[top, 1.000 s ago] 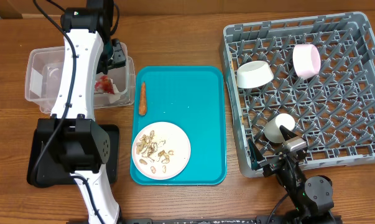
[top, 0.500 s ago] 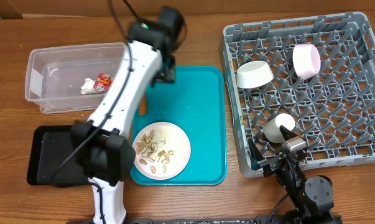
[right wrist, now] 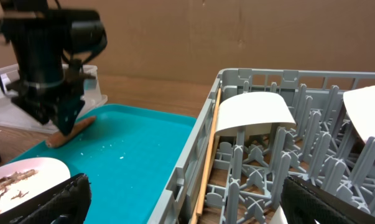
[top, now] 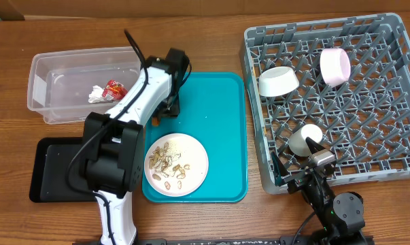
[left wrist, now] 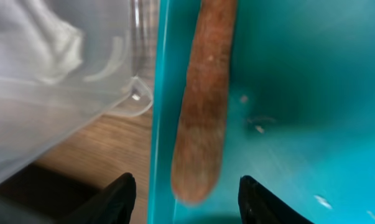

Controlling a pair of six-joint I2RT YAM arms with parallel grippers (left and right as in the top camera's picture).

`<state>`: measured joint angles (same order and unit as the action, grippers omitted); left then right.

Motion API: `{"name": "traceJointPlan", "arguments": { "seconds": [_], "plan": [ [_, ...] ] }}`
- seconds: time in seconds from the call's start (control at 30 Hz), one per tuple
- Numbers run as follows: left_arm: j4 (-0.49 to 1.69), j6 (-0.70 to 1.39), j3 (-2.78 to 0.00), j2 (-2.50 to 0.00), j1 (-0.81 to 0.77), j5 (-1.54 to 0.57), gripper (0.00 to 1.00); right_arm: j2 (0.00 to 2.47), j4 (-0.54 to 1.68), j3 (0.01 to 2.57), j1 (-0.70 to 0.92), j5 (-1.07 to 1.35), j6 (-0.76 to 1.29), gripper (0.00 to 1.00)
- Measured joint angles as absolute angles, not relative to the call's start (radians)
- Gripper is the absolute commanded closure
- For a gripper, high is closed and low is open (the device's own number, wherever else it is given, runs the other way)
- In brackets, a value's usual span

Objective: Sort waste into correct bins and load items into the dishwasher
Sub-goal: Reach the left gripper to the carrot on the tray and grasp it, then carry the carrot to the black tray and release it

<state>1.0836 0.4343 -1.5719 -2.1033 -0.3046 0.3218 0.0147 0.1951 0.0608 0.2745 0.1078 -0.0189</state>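
Note:
My left gripper (left wrist: 187,190) is open, one finger on each side of the near end of the orange carrot piece (left wrist: 199,106), which lies along the left edge of the teal tray (left wrist: 299,93). From above, the left arm covers most of the carrot. The clear tub (top: 48,102) holds the red wrapper (top: 114,88) and the white tissue (top: 96,94). The white plate (top: 198,153) on the tray carries beige scraps (top: 169,167). The black tray (top: 52,170) lies at the front left. My right gripper (right wrist: 193,208) is open and empty at the dish rack's (top: 395,102) front left corner.
The rack holds a white bowl (top: 278,80), a pink bowl (top: 334,66) and a cream cup (top: 304,139). Wooden chopsticks (right wrist: 207,155) lean along the rack's left wall. The left arm (right wrist: 50,68) stands over the tray's far left edge.
My left arm has swung from over the clear tub to the tray's left edge and come down around the carrot. The wrapper now lies in the tub. The right arm has not moved.

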Motion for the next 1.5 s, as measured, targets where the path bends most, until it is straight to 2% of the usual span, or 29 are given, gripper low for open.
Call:
{"name": "traceJointPlan", "arguments": {
  "seconds": [0.27, 0.3, 0.33, 0.37, 0.53, 0.7, 0.97, 1.27, 1.5],
  "plan": [
    [0.974, 0.400, -1.491, -2.103, -0.293, 0.278, 0.59, 0.015, 0.195, 0.061, 0.274, 0.108, -0.019, 0.00],
    [0.968, 0.396, -1.491, -2.103, -0.293, 0.275, 0.63, 0.015, 0.195, 0.061, 0.274, 0.108, -0.019, 0.00],
    [0.962, 0.392, -1.491, -2.103, -0.293, 0.271, 0.73, 0.015, 0.195, 0.061, 0.274, 0.107, -0.019, 0.00],
    [0.957, 0.387, -1.491, -2.103, -0.293, 0.267, 0.76, 0.015, 0.195, 0.061, 0.274, 0.108, -0.019, 0.00],
    [0.983, 0.382, -1.495, -2.103, -0.293, 0.259, 0.81, 0.015, 0.195, 0.061, 0.274, 0.108, -0.019, 0.00],
    [1.159, 0.393, -1.565, -2.104, -0.293, 0.243, 0.85, 0.015, 0.195, 0.061, 0.274, 0.108, -0.019, 0.00],
    [1.347, 0.424, -1.771, -2.088, -0.304, 0.239, 0.84, 0.015, 0.195, 0.061, 0.274, 0.108, -0.019, 0.00],
    [1.511, 0.482, -1.781, -1.924, -0.314, 0.236, 0.87, 0.015, 0.195, 0.061, 0.274, 0.107, -0.019, 0.00],
    [1.650, 0.580, -1.777, -1.850, -0.307, 0.245, 0.82, 0.015, 0.195, 0.061, 0.274, 0.108, -0.019, 0.00]
  ]
}}
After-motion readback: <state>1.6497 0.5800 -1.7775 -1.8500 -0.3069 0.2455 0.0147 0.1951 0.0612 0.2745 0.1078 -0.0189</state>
